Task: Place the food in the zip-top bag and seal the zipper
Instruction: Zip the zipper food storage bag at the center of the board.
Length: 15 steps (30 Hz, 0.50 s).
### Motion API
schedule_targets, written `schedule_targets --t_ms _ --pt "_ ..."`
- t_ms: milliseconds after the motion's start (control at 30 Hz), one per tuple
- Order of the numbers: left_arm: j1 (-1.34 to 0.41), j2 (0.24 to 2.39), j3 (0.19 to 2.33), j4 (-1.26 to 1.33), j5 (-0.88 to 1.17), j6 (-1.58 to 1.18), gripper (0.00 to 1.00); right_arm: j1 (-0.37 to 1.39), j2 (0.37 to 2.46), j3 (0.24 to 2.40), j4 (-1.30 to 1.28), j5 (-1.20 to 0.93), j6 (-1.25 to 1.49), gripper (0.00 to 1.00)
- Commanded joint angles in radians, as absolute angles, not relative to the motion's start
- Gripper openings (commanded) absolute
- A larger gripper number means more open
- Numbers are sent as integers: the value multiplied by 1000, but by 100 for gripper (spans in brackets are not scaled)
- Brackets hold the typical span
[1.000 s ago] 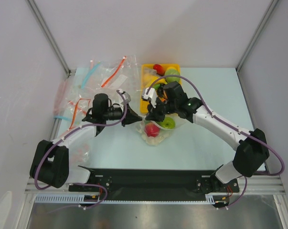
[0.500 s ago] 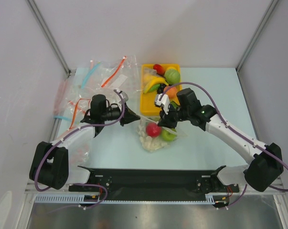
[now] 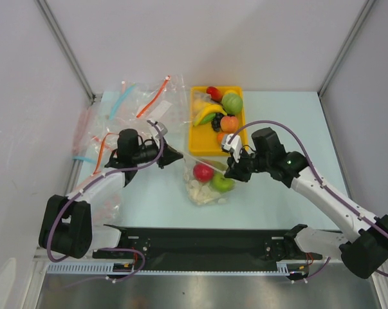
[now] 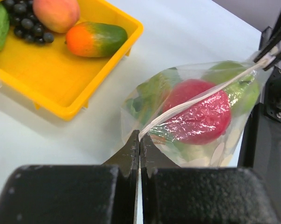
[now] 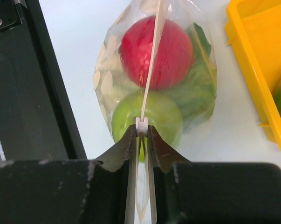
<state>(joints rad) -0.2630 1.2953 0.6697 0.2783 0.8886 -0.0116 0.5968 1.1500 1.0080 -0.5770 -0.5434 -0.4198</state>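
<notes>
The dotted zip-top bag (image 3: 202, 192) sits mid-table, stretched between both grippers. Inside it are the red fruit (image 3: 203, 172), the green apple (image 3: 222, 183) and the leafy cabbage (image 4: 152, 91). My left gripper (image 3: 179, 156) is shut on the left end of the zipper (image 4: 201, 95), as the left wrist view shows (image 4: 140, 136). My right gripper (image 3: 231, 172) is shut on the zipper's right end at a small white slider (image 5: 141, 125). In the right wrist view the pale strip (image 5: 152, 60) runs straight away over the red fruit (image 5: 170, 46) and the apple (image 5: 166, 116).
A yellow tray (image 3: 200, 140) with a banana, a green fruit, a peach and other toy food stands just behind the bag. Several spare clear bags with blue and red strips (image 3: 142, 100) lie at the back left. The black base plate (image 3: 200, 241) runs along the near edge.
My right gripper has slid to the right along the zipper, from above the bag's left part to its right end. My left gripper has shifted slightly left. The bag has drawn taut between them.
</notes>
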Motion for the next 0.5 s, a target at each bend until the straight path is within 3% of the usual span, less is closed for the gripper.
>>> schedule_targets --t_ms 0,467 --pt "-204 1255 669 310 761 -25 0 581 1091 997 -686 -531 -411 1" --pt "-163 1243 699 265 701 -43 0 568 997 971 -776 -502 -396 0"
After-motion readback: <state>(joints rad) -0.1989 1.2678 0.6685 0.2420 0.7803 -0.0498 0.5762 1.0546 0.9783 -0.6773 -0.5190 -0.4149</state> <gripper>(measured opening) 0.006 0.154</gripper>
